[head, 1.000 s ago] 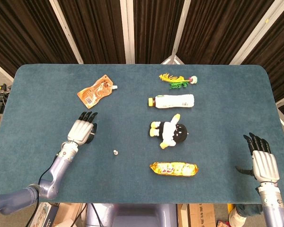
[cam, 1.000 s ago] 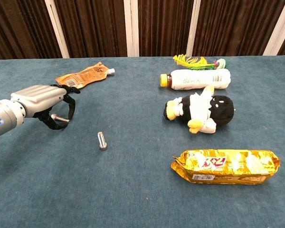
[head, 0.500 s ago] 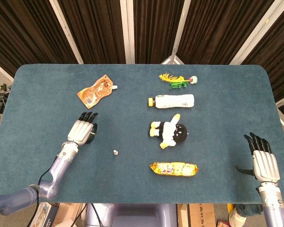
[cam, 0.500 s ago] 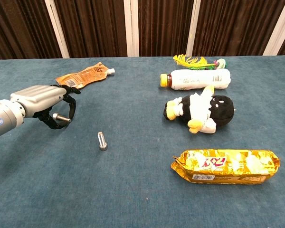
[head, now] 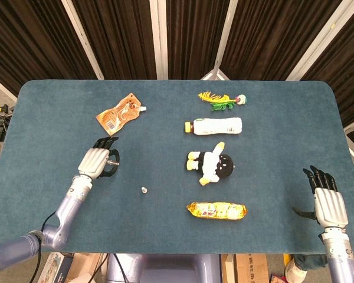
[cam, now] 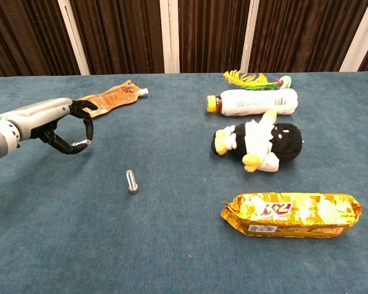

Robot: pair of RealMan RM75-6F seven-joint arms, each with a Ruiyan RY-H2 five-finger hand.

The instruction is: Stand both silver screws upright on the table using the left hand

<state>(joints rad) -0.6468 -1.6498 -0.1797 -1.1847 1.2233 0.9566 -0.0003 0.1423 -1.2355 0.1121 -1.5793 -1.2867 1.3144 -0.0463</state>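
One silver screw (cam: 132, 182) stands upright on the blue table (cam: 172, 245), head down; the head view shows this screw (head: 144, 190) as a small dot. My left hand (cam: 55, 122) hovers to its left, a little above the cloth. It pinches the second silver screw (cam: 81, 143) between thumb and curled fingers. In the head view the left hand (head: 97, 160) lies left of the standing screw, well apart from it. My right hand (head: 327, 201) hovers at the table's near right edge, fingers stretched out, holding nothing.
An orange pouch (cam: 107, 97) lies just behind the left hand. To the right are a white bottle (cam: 251, 101), a penguin plush (cam: 260, 142), a gold snack pack (cam: 291, 213) and a feather toy (cam: 254, 78).
The left hand has lifted off the table, carrying its screw. The standing screw and the right hand have not moved.
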